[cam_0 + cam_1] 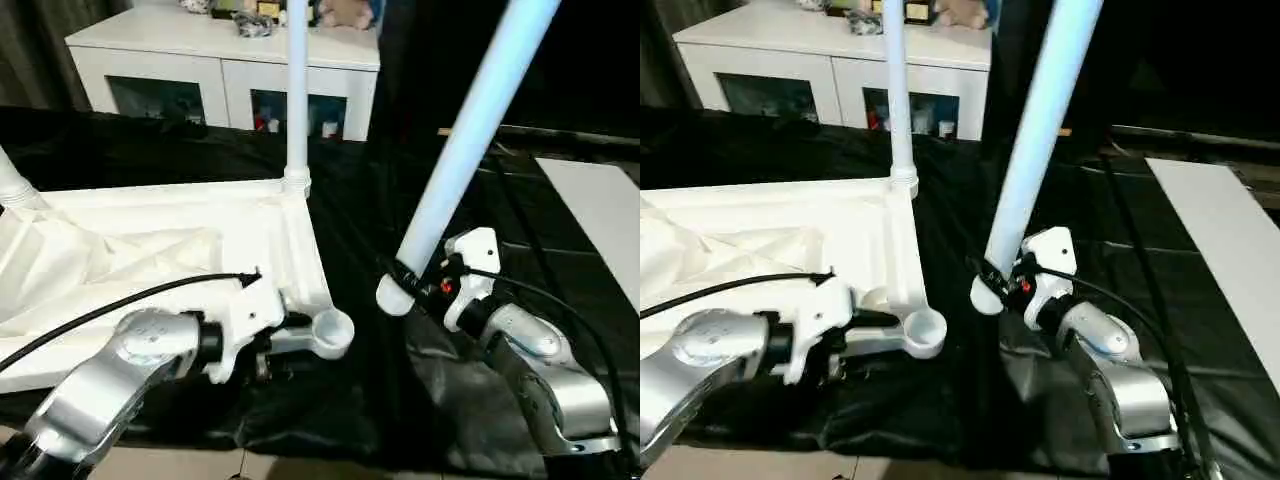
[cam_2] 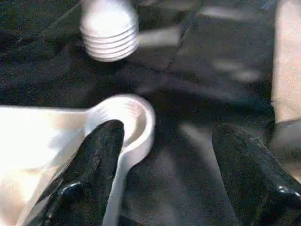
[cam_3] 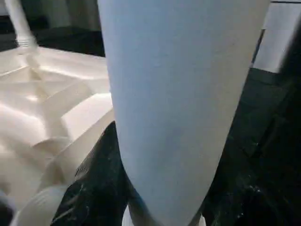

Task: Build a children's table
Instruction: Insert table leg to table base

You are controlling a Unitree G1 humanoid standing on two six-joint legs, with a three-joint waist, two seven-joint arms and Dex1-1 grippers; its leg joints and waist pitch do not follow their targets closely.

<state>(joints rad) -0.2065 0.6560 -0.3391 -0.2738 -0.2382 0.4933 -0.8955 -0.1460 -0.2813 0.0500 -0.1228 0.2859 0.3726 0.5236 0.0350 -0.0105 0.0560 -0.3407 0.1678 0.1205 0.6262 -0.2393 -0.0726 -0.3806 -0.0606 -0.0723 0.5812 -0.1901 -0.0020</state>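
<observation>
The white tabletop (image 1: pixel 150 250) lies upside down on black cloth, ribbed side up. One white leg (image 1: pixel 297 100) stands upright in its far right corner, and another (image 1: pixel 12 185) rises at the far left. The near right corner socket (image 1: pixel 333 331) is empty. My left gripper (image 1: pixel 272 345) is open beside that socket, one finger (image 2: pixel 101 155) against the tabletop's rim and the other finger (image 2: pixel 249 174) apart over the cloth. My right gripper (image 1: pixel 412 280) is shut on the lower end of a third leg (image 1: pixel 470 120), which tilts up to the right, its threaded end (image 2: pixel 109 30) hanging just right of the socket.
A white cabinet (image 1: pixel 225 60) with dark glass doors stands at the back. A flat white panel (image 1: pixel 600 210) lies at the right on the black cloth (image 1: pixel 380 200). A black cable (image 1: pixel 120 300) runs over my left forearm.
</observation>
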